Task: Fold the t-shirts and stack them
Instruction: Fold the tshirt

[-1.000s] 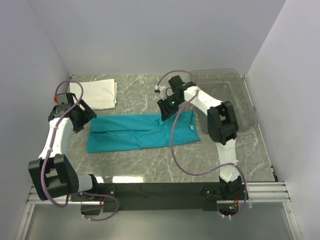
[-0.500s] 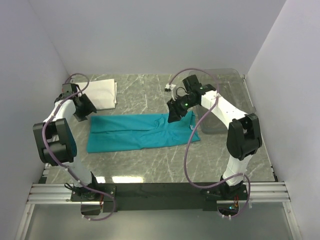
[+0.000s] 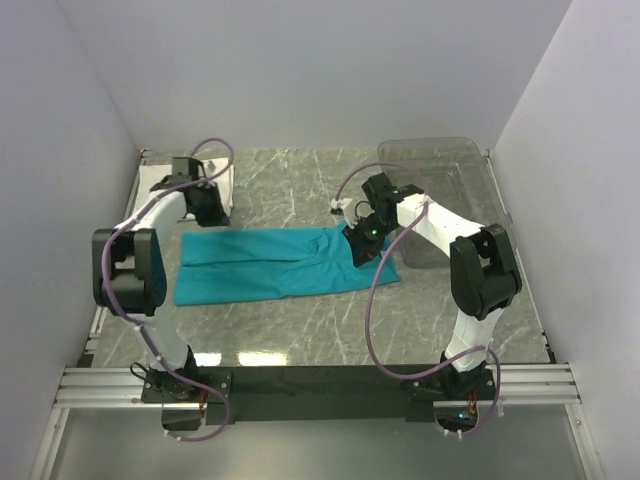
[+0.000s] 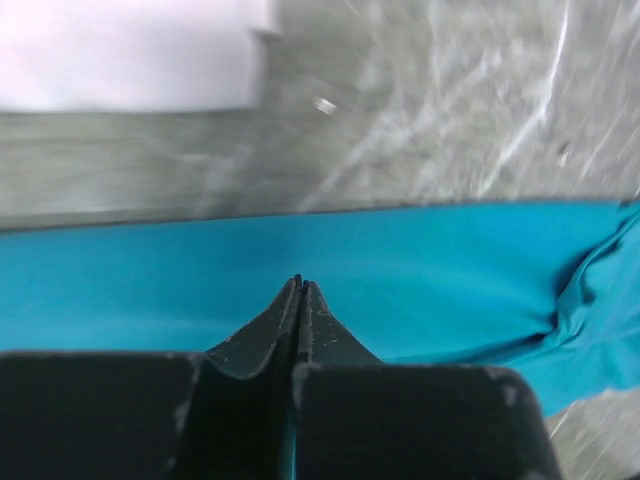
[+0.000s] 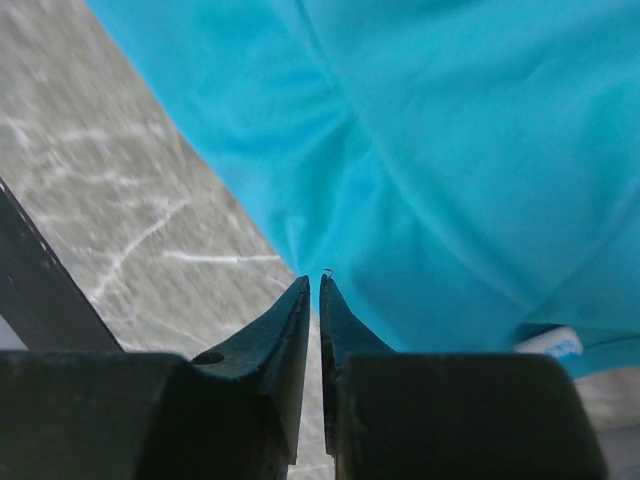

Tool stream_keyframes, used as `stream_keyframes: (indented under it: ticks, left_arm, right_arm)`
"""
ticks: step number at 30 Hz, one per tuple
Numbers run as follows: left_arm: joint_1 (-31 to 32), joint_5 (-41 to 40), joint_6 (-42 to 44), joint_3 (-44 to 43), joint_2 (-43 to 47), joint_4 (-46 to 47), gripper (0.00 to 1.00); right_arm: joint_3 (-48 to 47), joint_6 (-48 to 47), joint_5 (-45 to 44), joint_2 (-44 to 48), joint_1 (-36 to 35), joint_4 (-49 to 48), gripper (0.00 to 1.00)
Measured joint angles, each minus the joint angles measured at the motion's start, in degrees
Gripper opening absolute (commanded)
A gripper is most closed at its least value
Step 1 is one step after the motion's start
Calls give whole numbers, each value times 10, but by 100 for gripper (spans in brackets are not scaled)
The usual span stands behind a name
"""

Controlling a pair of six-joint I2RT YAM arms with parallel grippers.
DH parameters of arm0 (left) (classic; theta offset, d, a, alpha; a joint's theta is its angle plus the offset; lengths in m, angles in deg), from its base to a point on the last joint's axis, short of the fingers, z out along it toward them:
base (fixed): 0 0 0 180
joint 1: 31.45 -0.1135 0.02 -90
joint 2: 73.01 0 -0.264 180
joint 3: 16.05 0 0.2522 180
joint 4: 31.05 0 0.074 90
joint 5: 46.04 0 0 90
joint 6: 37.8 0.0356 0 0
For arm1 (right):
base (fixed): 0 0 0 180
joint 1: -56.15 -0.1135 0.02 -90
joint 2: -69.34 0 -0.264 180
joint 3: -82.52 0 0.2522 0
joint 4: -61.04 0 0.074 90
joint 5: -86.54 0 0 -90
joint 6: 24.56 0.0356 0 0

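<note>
Over the last second I brought the left claw fully shut near the far edge of the teal shirt, flat on the bench, and the right claw to a slit near the label; no cloth pinched, fold grasp not yet begun.

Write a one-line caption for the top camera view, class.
Left arm and right arm reach down to a teal shirt spread on the table, a white shirt behind it.

Plain teal-blue t-shirt, plain white t-shirt, table is grey marble with white veins, cables purple. Neck label looks white with blue print, kinda blurry though.
</note>
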Motion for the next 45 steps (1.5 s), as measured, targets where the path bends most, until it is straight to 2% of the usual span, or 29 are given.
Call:
stream_keyframes:
  ticks: [4,14,27,36,45]
  left_arm:
    - [33,2,8,-2,-44,-6,1]
    - [32,-35,7,-12,-90,-17,1]
    - [27,-65,-42,27,-69,12,1]
    - [15,-89,-116,101,-9,4,1]
    - [15,-84,-190,171,49,-16,1]
  right_arm:
    - [12,0,-24,-13,-15,1,10]
    - [17,17,-71,-51,-59,-20,1]
    - [-23,52,-120,-101,-62,-17,0]
    - [-143,41,-176,-172,-32,2,0]
    - [-381,59,-224,-312,-6,35,0]
